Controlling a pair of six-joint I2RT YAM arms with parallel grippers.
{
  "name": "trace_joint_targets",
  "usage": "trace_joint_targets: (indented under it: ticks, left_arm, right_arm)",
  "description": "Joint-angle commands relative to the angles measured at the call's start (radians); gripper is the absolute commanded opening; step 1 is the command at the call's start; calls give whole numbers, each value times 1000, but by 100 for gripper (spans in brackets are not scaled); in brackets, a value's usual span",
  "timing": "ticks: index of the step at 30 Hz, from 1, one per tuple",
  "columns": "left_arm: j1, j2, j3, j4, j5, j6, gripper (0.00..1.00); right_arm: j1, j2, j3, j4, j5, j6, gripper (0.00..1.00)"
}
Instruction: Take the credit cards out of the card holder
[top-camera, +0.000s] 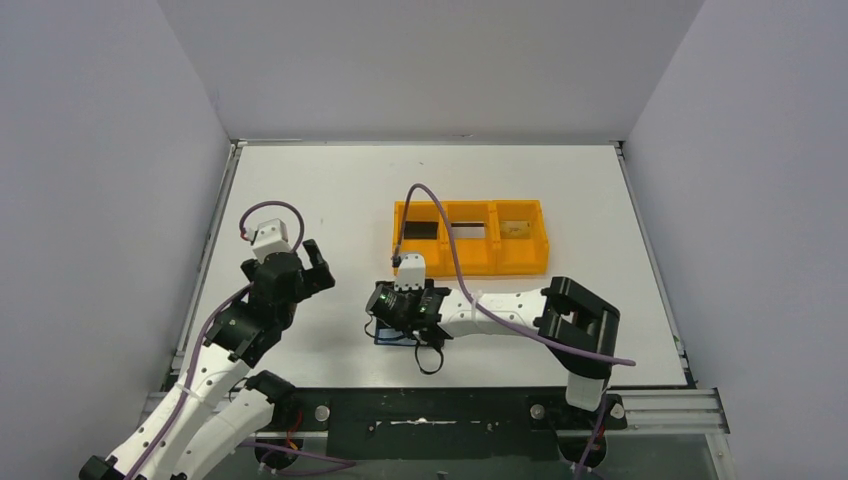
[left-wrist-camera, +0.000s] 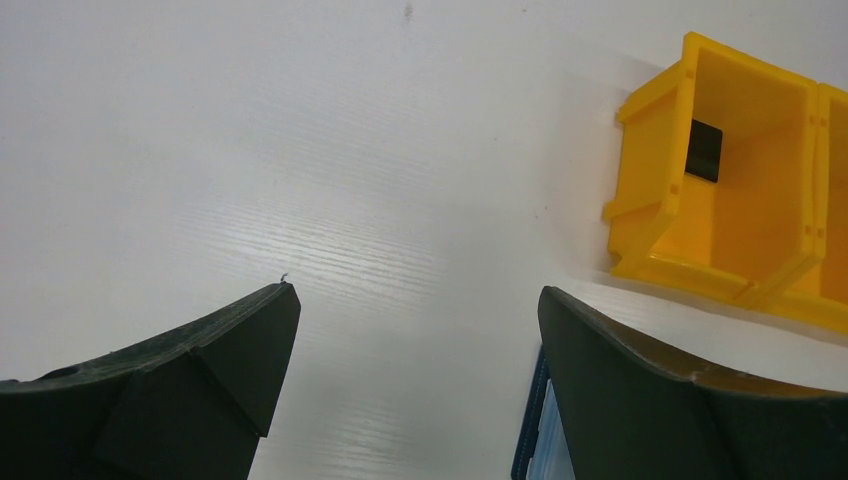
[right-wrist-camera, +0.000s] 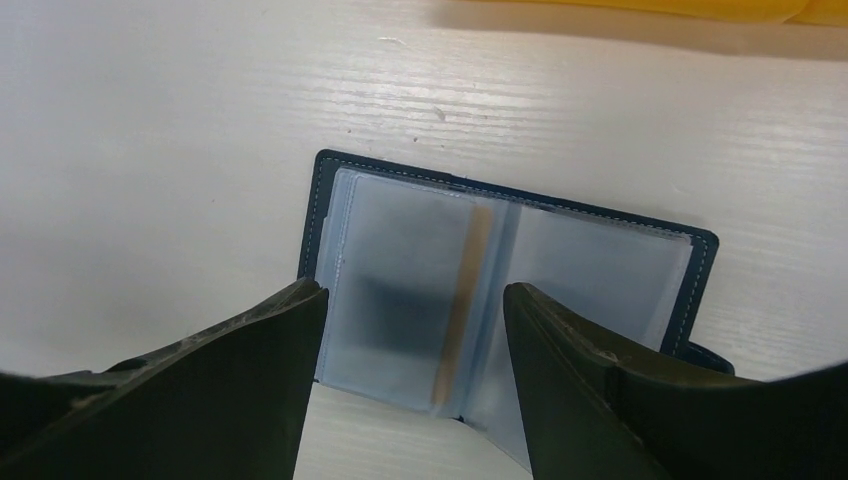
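Near the table's (top-camera: 330, 190) front edge, at 6 o'clock in the overhead view, the card holder (right-wrist-camera: 600, 270) is laid open flat, clear sleeves turned up. The right gripper (right-wrist-camera: 410, 300) is poised over it, jaws spread, nothing pinched. The left gripper (left-wrist-camera: 415, 300) is held wide apart at its 9 o'clock. An orange tray (top-camera: 470, 262) is set at 1 o'clock, a dark card (top-camera: 420, 228) seen in its left compartment.

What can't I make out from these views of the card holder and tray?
- Top view: the right gripper covers nearly all of the card holder.
- Right wrist view: the cloudy sleeves blur what is inside them; the fingers hide part of the holder's near edge.
- Left wrist view: the tray is cut off by the right edge; only its end bin shows whole.
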Motion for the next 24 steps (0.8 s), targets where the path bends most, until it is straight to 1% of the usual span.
trace_joint_targets:
  ticks: [1, 5, 8, 13, 16, 21, 24]
  left_arm:
    - [6, 1, 14, 23, -1, 0, 92]
    - [6, -3, 14, 21, -2, -1, 92]
    - [6, -8, 13, 21, -4, -2, 92]
    - [6, -7, 13, 21, -4, -2, 92]
    - [6, -5, 13, 22, -1, -3, 92]
    - [6, 0, 11, 24, 11, -3, 92]
    - [6, 8, 9, 26, 20, -1, 92]
  right_arm:
    - [1, 46, 70, -19, -18, -4, 66]
    - [0, 94, 85, -26, -37, -6, 67]
    - [-5, 125, 98, -50, -52, 7, 65]
    - [-5, 115, 86, -61, -35, 14, 51]
    - [-5, 84, 60, -28, -35, 4, 42]
    - [-7, 45, 31, 26, -57, -20, 37]
    - [-17, 8, -15, 113, -95, -28, 32]
